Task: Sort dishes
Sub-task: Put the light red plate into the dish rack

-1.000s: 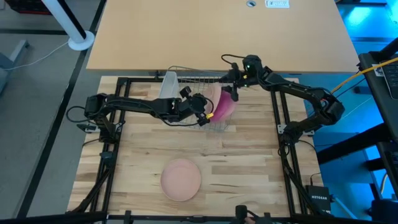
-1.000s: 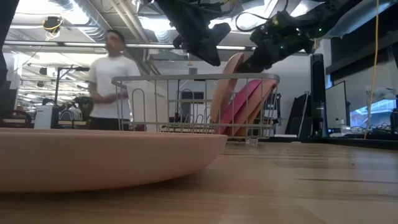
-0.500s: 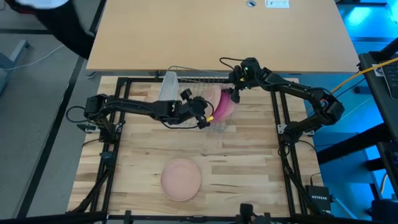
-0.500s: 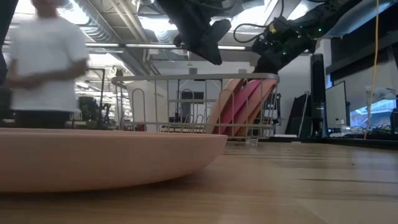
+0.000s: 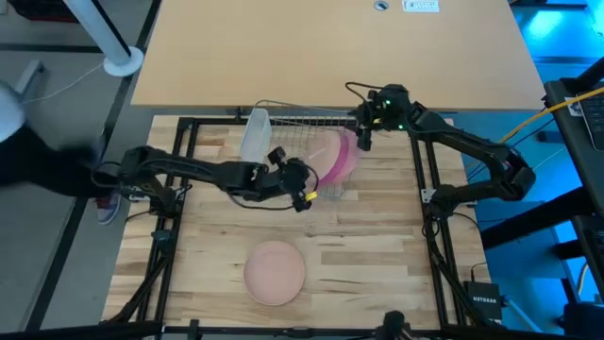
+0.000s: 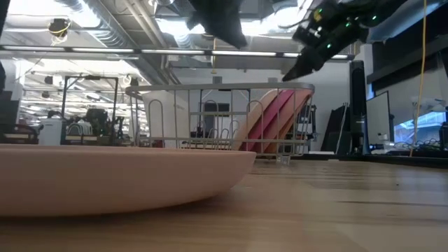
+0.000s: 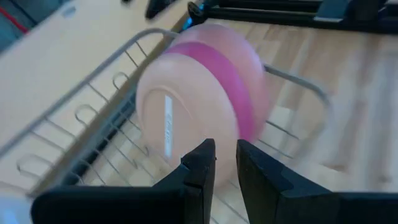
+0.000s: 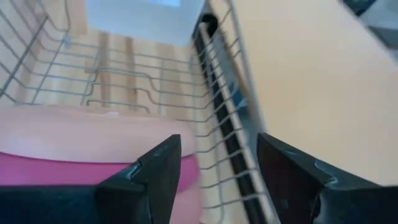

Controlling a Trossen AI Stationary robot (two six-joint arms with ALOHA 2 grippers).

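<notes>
Three round matte plastic plates, one magenta pink between two pale pink ones, stand on edge together, leaning, at the right end of the silver wire rack; a fourth round pale peach-pink plate lies flat on the wooden table, well apart, near its front edge; my left gripper hovers just beside the rack's front side, fingers nearly pressed together, holding nothing; my right gripper sits above the rack's right end, fingers spread, empty; a translucent whitish rectangular container occupies the rack's left end
</notes>
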